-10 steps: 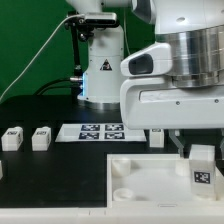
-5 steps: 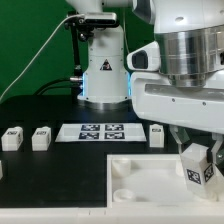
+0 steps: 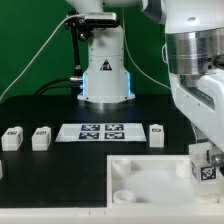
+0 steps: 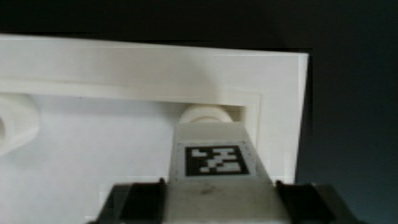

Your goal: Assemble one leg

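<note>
gripping the leg [image 3: 204, 166] by the end nearest the wrist, the jaws are closed on it at the exterior view's right, over the near right corner of the panel [image 3: 140, 178]. in the wrist view the leg's tagged face looks at the camera and its free end meets a round socket [image 4: 210, 110] in that corner. whether that end is already inside the socket or only just above it, i cannot tell.

the main risk, as i judge it, is a bad entry. if the leg is a little off centre or tilted, its end will catch on the socket's rim, and more downward push would then wedge it or lever it askew between the jaws.

a second risk is the panel itself. it lies loose on the tabletop [image 3: 50, 170], with nothing seen holding it. a sideways shove or a twist from the leg could slide or turn it, and the socket would move away from the leg.

a third risk is slip. if the leg must be turned home, the smooth white block may rotate inside the jaws instead of in the socket.

letting go too soon would leave the leg leaning or toppled. three spare legs [image 3: 40, 137] and the marker board [image 3: 100, 131] lie well apart, so a collision there looks unlikely.
</note>
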Robot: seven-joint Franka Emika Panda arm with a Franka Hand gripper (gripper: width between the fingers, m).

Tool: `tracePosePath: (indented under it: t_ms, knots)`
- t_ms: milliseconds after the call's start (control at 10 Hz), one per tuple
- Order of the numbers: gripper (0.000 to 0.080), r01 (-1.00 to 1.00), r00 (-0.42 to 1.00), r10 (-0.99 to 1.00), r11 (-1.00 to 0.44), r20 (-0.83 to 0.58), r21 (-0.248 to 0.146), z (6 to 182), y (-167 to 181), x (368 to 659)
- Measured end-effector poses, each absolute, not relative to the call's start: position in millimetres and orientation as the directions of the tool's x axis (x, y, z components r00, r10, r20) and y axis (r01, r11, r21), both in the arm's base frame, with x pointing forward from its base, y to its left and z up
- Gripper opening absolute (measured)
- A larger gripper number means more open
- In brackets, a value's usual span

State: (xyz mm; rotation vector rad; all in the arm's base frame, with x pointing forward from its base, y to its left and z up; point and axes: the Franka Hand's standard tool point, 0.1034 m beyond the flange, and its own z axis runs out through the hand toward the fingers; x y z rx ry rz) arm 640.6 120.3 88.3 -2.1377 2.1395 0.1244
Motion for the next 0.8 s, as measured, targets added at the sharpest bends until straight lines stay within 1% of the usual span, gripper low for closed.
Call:
tracePosePath:
  t_ms: [100, 300, 400, 500, 600, 700, 800]
  knots:
    - [0.0294, -0.996, -0.088, -0.985, 0.091, -0.151, -0.009, 87.5, 122.2, 640.3]
    - [0.0295, -0.995, -0.1, -0.982, 0.102, -0.159, -0.007, 87.5, 122.8, 640.3]
    - [0.0295, -0.997, -0.071, -0.985, 0.073, -0.158, -0.011, 87.4, 123.3, 640.1]
    - [0.0462, -0.999, -0.041, -0.987, 0.044, -0.159, -0.015, 87.3, 123.6, 640.0]
    - [0.0604, -0.999, -0.038, -0.987, 0.041, -0.159, -0.016, 87.1, 123.6, 639.9]
    - [0.0635, -0.996, 0.09, -0.984, -0.086, -0.155, -0.033, 86.3, 121.8, 639.5]
    - [0.0635, -0.976, 0.217, -0.965, -0.212, -0.149, -0.049, 85.8, 120.5, 638.9]
